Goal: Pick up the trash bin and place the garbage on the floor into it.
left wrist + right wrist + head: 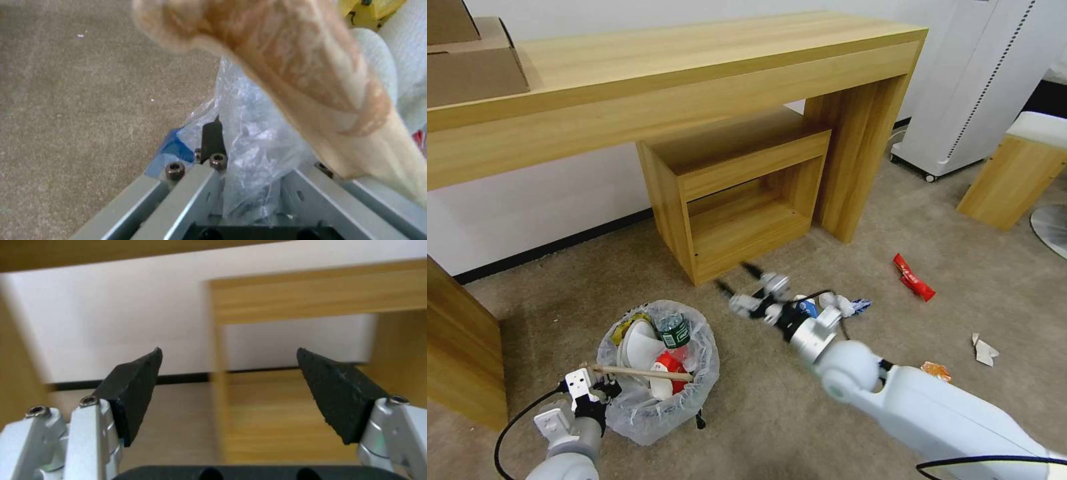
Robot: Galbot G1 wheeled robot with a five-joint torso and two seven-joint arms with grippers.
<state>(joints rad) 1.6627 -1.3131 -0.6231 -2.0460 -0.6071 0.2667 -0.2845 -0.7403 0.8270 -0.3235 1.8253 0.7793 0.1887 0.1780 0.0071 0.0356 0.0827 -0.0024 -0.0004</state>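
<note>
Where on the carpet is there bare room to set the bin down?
Bare carpet lies between the trash bin and the wall, and between red wrapper and white cabinet. It is crowded around the right gripper, near the white and blue litter.

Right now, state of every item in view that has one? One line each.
Bin: upright on the carpet, part full, rim gripped by the left gripper.
Stick: lying across the bin's top.
Bottle: in the bin, upright.
Right gripper: open, empty, above the carpet.
Red wrapper: on the carpet.
Paper scrap: on the carpet.
Orange wrapper: on the carpet.
</note>
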